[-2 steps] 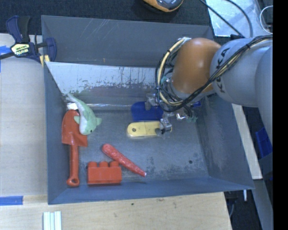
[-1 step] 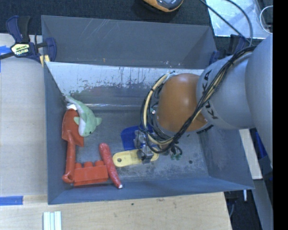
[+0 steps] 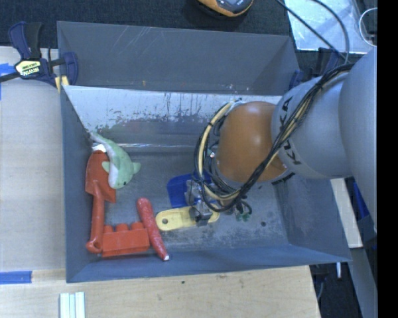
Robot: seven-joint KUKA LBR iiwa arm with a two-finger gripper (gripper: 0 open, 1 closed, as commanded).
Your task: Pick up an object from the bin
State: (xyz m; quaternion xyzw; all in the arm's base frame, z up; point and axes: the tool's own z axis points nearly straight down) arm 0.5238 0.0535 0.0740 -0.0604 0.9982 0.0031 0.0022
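Down in bin (image 3: 172, 65), pincer (image 3: 201, 212) at right end of yellow flat piece (image 3: 174, 220).
Blue obj (image 3: 178, 189) just behind; red stick (image 3: 151, 229) to left. Pincer apart or together: can't tell.

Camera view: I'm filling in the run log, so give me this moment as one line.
gripper: down in bin | over: right end of yellow flat piece | nearest: blue piece, red stick | picked: not yet

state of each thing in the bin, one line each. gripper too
gripper: low in the bin, at the yellow piece's right end.
yellow flat piece: lying on the floor.
blue piece: on the floor, partly hidden by the gripper.
red sausage toy: lying beside the brick.
red brick: lying by the front wall.
orange shovel: flat along the left wall.
green soft toy: resting on the shovel's blade.
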